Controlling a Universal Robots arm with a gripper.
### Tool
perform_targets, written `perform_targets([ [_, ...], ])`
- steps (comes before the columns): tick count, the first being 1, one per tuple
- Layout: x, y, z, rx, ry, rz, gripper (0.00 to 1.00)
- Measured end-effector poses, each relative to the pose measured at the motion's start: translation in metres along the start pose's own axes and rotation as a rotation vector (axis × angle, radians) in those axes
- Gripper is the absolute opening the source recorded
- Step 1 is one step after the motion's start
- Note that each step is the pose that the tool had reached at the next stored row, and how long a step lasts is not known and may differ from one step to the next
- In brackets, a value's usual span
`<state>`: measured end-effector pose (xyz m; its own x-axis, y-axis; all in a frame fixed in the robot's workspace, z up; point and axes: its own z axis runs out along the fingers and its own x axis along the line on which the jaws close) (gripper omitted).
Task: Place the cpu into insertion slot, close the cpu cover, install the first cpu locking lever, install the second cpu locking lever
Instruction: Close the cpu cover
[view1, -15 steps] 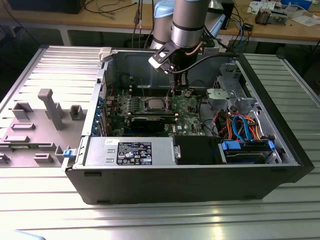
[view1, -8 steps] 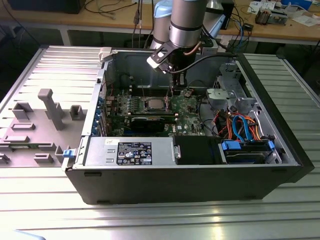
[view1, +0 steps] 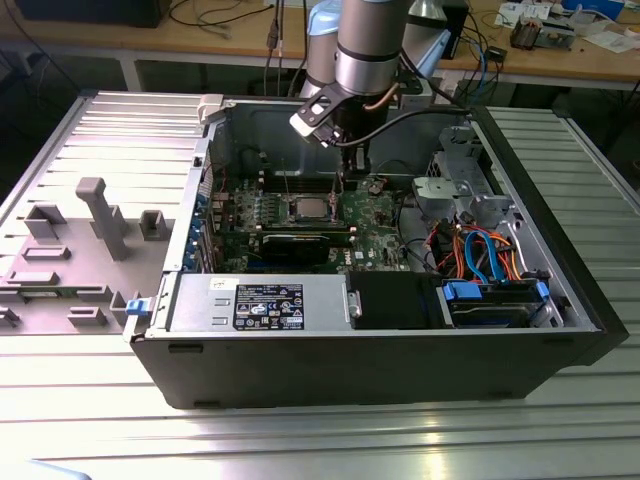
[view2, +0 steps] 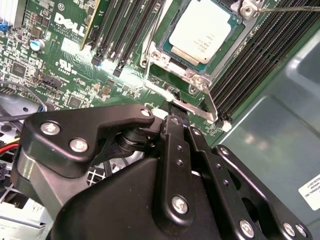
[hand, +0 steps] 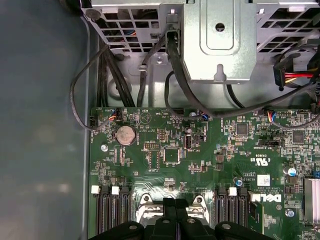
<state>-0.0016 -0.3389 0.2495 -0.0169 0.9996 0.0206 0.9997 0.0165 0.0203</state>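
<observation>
The cpu (view2: 202, 30), a square chip with a silvery top, lies flat in the insertion slot (hand: 145, 210) on the green board; it is also seen in the exterior view as the cpu (view1: 308, 208). The silver cpu cover (view2: 196, 76) stands raised open beside the chip. One locking lever (view2: 192, 107) runs along the socket's edge, and a thin second lever (view2: 285, 8) sticks out at another corner. My gripper (view2: 174, 107) hangs at the free edge of the raised cover, its black fingers pressed together. It stands beside the socket as the gripper (view1: 345, 180).
Long black memory slots (view2: 260, 55) flank the socket. A black graphics card (view1: 300, 245) lies in front of it. A metal drive cage (hand: 217, 40) and black cables (hand: 107, 65) crowd the case's far end. The case walls (view1: 215, 140) close in the board.
</observation>
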Motion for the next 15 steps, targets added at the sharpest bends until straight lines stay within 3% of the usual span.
perform_targets([
  [15,0.0001,-0.0064,0.0005,0.0000,0.0004,0.000,0.11],
])
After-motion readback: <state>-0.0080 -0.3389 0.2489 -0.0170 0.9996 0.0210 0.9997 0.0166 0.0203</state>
